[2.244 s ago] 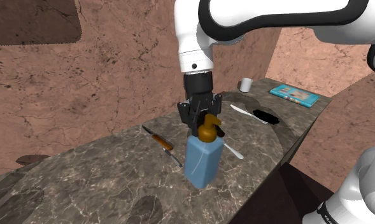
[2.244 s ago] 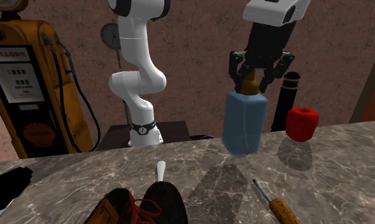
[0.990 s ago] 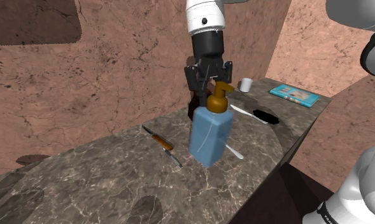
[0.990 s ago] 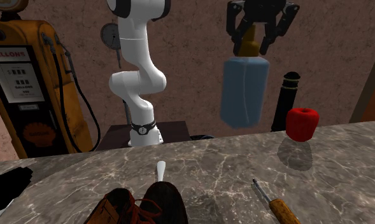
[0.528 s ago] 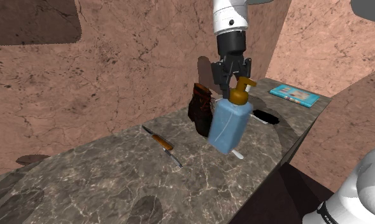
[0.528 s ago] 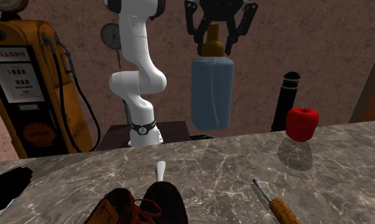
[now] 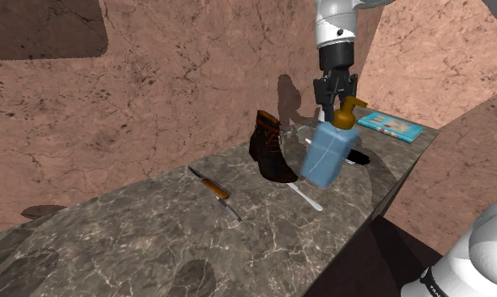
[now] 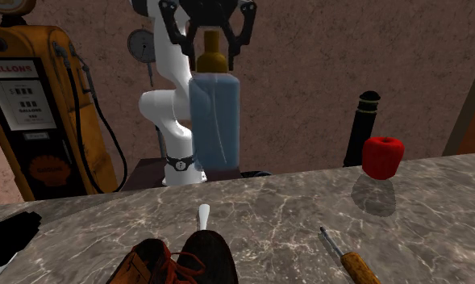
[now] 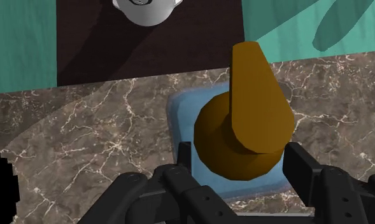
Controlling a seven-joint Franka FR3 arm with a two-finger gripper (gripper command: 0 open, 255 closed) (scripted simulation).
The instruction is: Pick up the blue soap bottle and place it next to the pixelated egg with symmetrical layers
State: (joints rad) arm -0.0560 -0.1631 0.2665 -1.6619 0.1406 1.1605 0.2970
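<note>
- Nearest the shoulder camera: a dark marbled stone surface (image 7: 153, 240), with an orange-handled tool (image 7: 209, 186) and a slim white utensil (image 7: 310, 200) lying flat on it, apart from each other.
- Mid-surface: a brown lace-up boot (image 7: 272, 148) stands upright, just beside the suspended load.
- Load: the blue soap bottle (image 7: 326, 158) with an ochre pump head hangs in the air, well clear of the surface. The body slants, judged to be because it is gripped at the top alone.
- The black two-finger end effector (image 9: 240, 168) is closed partway, clasping the bottle's neck under the pump head. This grip leaves the base free for setting down.
- Beyond the bottle: a black oval object (image 7: 356, 157), possibly the egg but too indistinct to confirm.
- Far end: a teal-covered book (image 7: 391, 125).
</note>
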